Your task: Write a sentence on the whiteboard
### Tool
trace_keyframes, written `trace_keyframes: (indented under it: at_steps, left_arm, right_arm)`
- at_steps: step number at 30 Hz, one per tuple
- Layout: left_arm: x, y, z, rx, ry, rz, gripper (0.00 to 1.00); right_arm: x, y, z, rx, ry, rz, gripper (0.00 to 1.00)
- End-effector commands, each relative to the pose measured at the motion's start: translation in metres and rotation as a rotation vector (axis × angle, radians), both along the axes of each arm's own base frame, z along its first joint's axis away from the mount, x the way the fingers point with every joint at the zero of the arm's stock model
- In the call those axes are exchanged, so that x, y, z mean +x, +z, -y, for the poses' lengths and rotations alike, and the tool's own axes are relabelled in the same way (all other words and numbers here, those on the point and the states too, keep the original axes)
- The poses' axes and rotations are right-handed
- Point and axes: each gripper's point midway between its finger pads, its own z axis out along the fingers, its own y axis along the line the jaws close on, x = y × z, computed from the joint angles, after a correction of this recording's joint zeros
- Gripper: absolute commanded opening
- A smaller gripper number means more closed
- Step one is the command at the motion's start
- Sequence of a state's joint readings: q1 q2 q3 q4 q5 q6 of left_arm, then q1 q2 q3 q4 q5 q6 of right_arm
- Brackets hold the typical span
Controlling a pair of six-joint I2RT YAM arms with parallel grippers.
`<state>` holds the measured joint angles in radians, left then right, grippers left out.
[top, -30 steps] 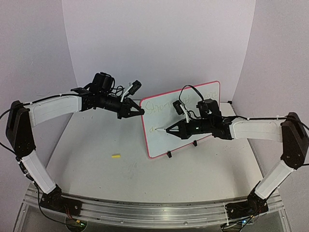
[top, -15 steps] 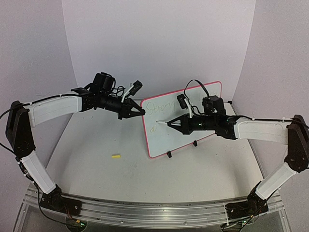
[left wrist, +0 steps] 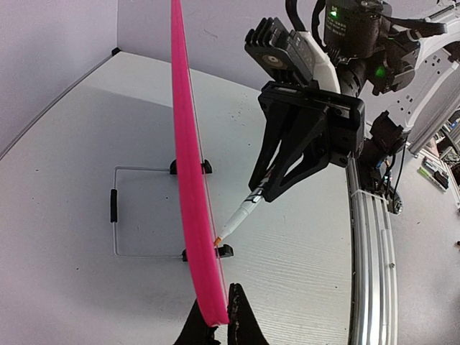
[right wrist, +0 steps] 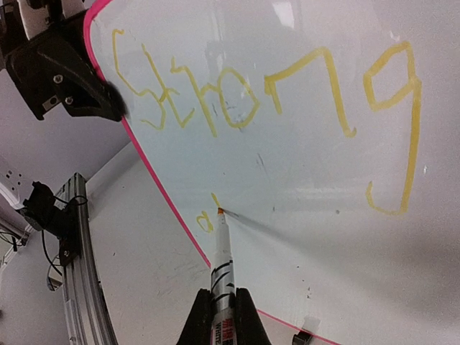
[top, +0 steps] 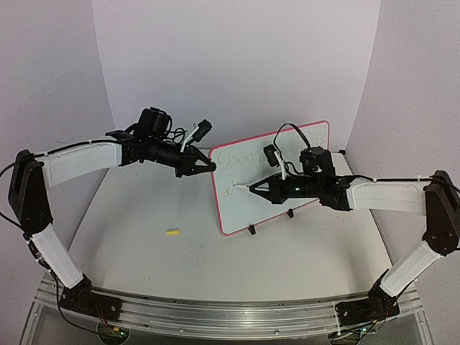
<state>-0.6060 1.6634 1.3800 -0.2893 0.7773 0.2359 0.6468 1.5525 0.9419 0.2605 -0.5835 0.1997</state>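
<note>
Mid-table the whiteboard [top: 241,212] stands upright, left gripper [left wrist: 215,329] pinching its pink edge, I'd guess to steady it. Right gripper [right wrist: 219,316] clamps a marker [right wrist: 221,251], tip touching the board below "Strong", where the sentence [right wrist: 251,100] continues.

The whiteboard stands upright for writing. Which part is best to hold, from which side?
Probably the thin pink rim of the whiteboard, near its upper left corner, from the side, one finger on each face, as the left gripper does. The edge is slim enough to pinch, and the writing face is left free.

Upright whiteboard [top: 241,212], left pincer [top: 209,166] at its top-left corner, right pincer [top: 261,190] holding marker [top: 249,188] against it
</note>
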Motion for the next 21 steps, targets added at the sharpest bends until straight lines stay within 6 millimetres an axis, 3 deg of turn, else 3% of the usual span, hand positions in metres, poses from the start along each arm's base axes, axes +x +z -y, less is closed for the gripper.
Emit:
trace_keyframes:
  at_steps: [1,8,21]
  left_arm:
    - [-0.022,0.001,0.004,0.009,-0.075,0.003,0.00]
    - [-0.022,0.001,0.004,0.009,-0.076,0.003,0.00]
    - [-0.022,0.003,0.003,0.006,-0.076,0.006,0.00]
  right_arm:
    - [0.011,-0.025,0.006,-0.024,-0.066,-0.027,0.00]
    - [0.011,-0.034,0.009,-0.034,-0.085,-0.035,0.00]
    - [0.001,-0.003,0.006,0.030,-0.040,0.002,0.00]
